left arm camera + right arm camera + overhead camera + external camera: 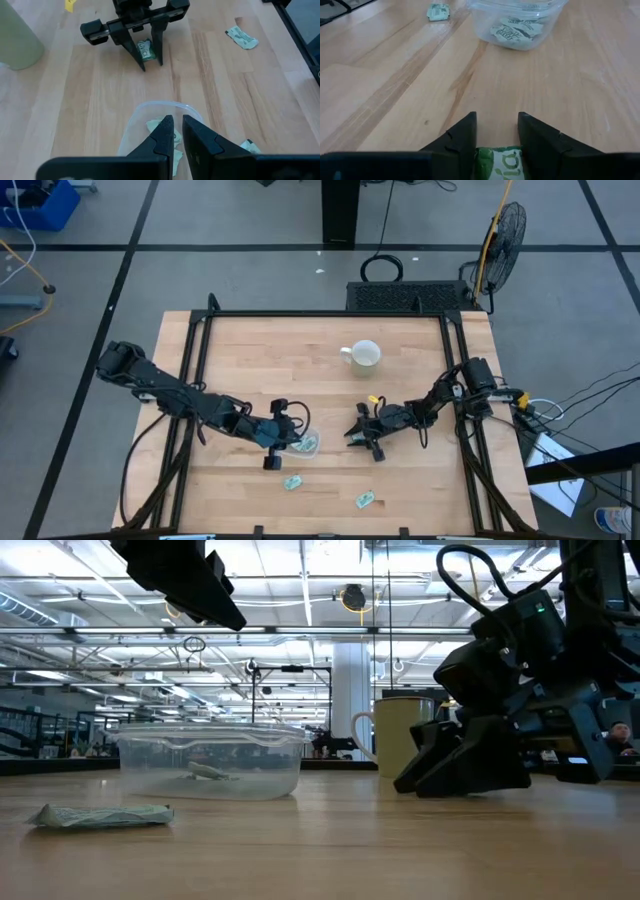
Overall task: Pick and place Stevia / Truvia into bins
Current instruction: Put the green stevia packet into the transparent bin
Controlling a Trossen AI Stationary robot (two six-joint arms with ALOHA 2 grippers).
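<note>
The clear plastic bin [308,443] sits near the table's middle and holds a few pale green Stevia packets [512,31]. My left gripper [175,131] hovers over the bin's left side, open by a narrow gap and holding nothing. My right gripper [362,434] is to the right of the bin, down at the table and closing on one packet [145,50]. Loose packets lie flat on the wood near the front edge [292,481] [365,500]. One of them lies in the foreground of the low view [100,815]. My right gripper has a green-and-white packet [501,159] between its two fingers [159,47], and the packet fills the gap. The fingers slant down from the table's right side, tips at the wood [412,783]. Whether the packet is on the table or just above it, I cannot tell.
A white mug [363,355] stands behind the grippers toward the far edge. A small yellow tag is fixed to the right gripper. Black frame rails [196,370] run along the left and right sides of the table. Bare wood lies between bin and right gripper.
</note>
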